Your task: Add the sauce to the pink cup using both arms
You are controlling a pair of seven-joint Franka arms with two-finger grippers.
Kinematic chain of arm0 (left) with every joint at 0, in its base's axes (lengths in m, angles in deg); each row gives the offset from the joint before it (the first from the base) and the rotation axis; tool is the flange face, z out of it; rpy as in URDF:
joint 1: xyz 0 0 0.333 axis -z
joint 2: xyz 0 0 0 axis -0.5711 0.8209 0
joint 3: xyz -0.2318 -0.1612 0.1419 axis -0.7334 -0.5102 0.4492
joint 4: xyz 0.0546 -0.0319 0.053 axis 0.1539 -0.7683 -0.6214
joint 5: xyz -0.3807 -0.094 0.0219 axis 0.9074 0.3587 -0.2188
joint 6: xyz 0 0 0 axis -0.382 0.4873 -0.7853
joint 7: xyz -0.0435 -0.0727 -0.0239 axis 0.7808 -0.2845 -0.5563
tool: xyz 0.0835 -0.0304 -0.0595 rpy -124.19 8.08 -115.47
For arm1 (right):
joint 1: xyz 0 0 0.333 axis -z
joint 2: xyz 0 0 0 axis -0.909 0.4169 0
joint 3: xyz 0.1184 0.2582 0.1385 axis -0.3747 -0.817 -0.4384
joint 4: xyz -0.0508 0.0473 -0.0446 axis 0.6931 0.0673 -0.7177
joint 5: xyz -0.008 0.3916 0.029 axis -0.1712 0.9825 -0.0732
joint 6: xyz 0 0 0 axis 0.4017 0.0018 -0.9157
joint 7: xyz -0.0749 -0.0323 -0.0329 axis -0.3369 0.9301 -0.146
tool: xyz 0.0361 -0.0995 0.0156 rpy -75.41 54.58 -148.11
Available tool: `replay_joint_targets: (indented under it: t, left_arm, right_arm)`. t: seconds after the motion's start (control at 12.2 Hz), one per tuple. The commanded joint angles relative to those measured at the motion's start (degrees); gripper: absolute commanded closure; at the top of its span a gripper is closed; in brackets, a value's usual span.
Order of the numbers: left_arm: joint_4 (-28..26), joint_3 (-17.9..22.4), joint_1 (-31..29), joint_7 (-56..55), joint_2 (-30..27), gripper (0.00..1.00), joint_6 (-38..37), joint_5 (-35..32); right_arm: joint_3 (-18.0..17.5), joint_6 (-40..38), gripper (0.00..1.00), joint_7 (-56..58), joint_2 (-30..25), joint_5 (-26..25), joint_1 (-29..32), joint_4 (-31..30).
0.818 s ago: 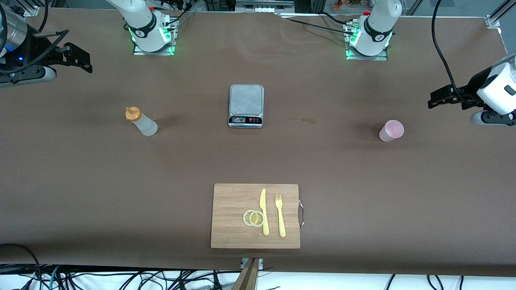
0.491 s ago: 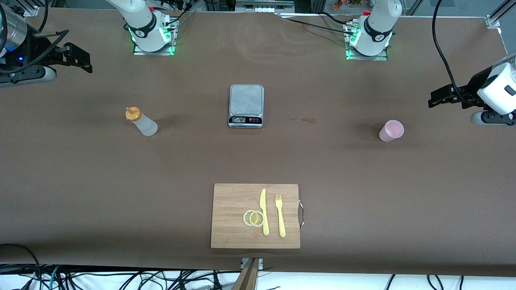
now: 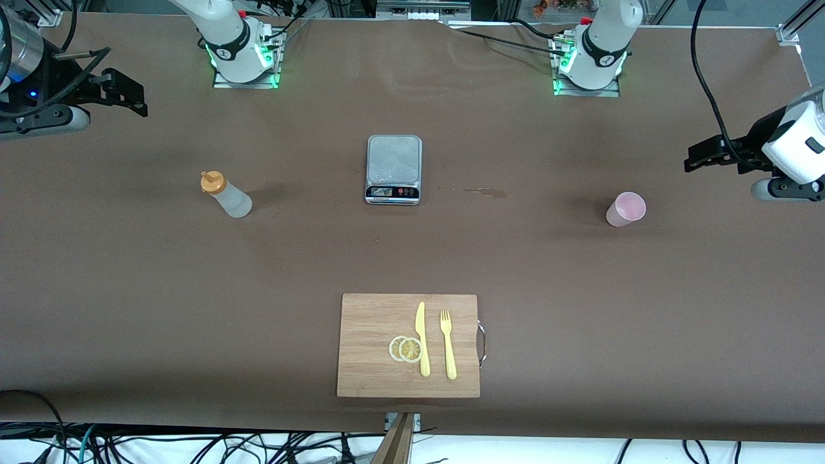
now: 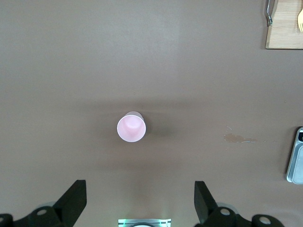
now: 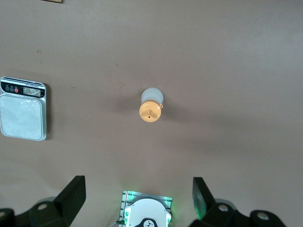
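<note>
At the right arm's end of the table (image 3: 129, 270), the right claw (image 3: 132, 101) hangs high in the air over the edge strip, pointing almost straight down at the table. Right wrist view: both black fingers (image 5: 71, 194) stand wide apart, nothing between them, camera looking straight down.

At the left arm's end, the left claw (image 3: 699, 156) hangs high in a mirrored pose, white wrist housing and black cable trailing off the table edge. Left wrist view: fingers (image 4: 73, 196) spread wide, empty. Both arms wait.

The sauce (image 3: 225, 194): small translucent whitish squeeze bottle, soft-looking plastic, orange-tan nozzle cap. It stands upright toward the right arm's end, about midway between the base-side edge and the camera-side edge. In the right wrist view the bottle (image 5: 151, 107) shows cap-on from above, round, with a small side tab.

The pink cup (image 3: 625, 209): translucent pale pink tumbler, tapered, no handle, open mouth up. It stands toward the left arm's end, at roughly the same depth as the bottle, well apart from it. In the left wrist view the cup (image 4: 131, 127) shows as a plain circle.

Table cover: matte brown sheet, a few faint creases. A small pale stain (image 3: 480, 191) lies between the cup and the scale (image 3: 394, 169), a rectangular unit with a brushed metal platform, at mid-table.

Near the middle of the camera-side edge: wooden cutting board (image 3: 374, 345), visible grain, metal handle on 1 short side. On it lie a yellow plastic knife (image 3: 421, 338), a yellow plastic fork (image 3: 448, 345) and 2 overlapping lemon slices (image 3: 405, 348).
</note>
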State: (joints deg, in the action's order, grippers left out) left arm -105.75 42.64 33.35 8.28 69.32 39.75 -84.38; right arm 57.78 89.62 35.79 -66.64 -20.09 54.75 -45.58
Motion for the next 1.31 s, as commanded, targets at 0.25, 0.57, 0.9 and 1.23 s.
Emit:
replay_joint_targets:
  t: [0.25,0.57,0.9,1.23]
  left_arm:
    - [2.17,0.28,-0.46,-0.25,1.46,0.00,-1.54,1.03]
    - [2.17,0.46,-0.46,-0.42,1.81,0.00,-1.63,0.77]
    - [2.08,0.72,-4.58,1.33,4.61,0.00,-1.37,1.21]
    - [0.16,0.81,-7.49,7.75,9.44,0.00,2.13,0.77]
  right_arm:
    - [0.31,-0.41,0.00,0.61,-0.17,0.95,0.07,0.19]
    - [0.31,-0.41,0.00,0.61,-0.17,0.95,0.07,0.19]
    - [0.31,-0.32,0.00,0.61,-0.17,0.95,0.07,0.19]
    - [0.31,-0.32,0.00,0.61,-0.17,0.95,0.07,0.19]
